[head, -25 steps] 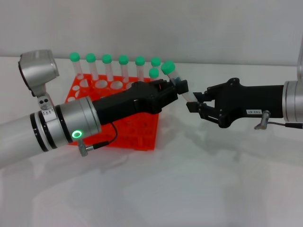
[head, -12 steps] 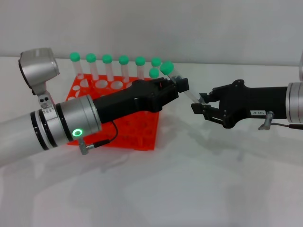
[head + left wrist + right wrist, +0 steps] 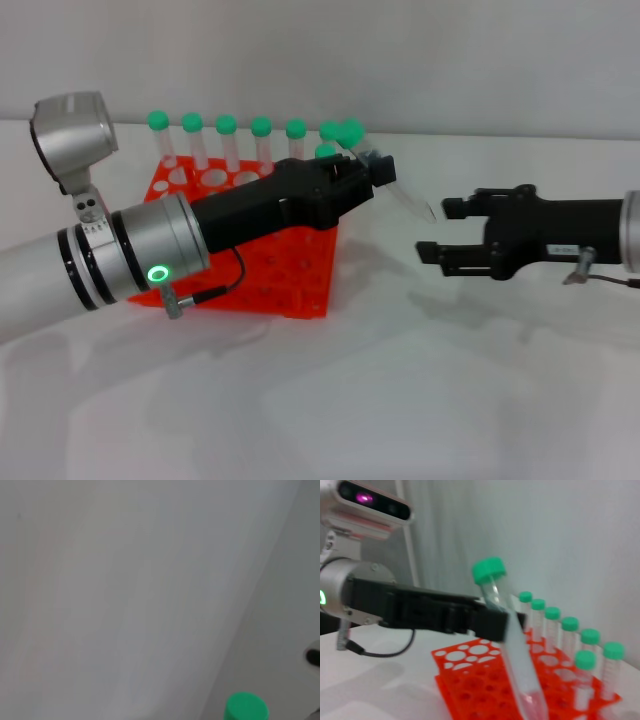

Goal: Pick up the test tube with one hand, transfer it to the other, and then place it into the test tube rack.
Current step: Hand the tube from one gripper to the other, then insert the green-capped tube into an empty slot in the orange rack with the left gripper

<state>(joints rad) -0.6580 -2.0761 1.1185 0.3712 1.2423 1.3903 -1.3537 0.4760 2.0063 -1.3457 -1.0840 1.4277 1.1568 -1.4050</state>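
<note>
My left gripper is shut on the test tube, a clear tube with a green cap, held tilted above the right edge of the orange test tube rack. The cap points up and back, and the tip points down toward my right gripper. The right gripper is open and empty, just right of the tube's tip and clear of it. The right wrist view shows the tube in the left gripper over the rack. The left wrist view shows only a green cap.
Several green-capped tubes stand in the rack's back row, with more at its back right corner; they also show in the right wrist view. The rack sits on a white table before a white wall.
My right gripper has drawn back to the right from the tube's lower end, and its fingers have spread apart. The left gripper keeps the tube and has shifted slightly up.
</note>
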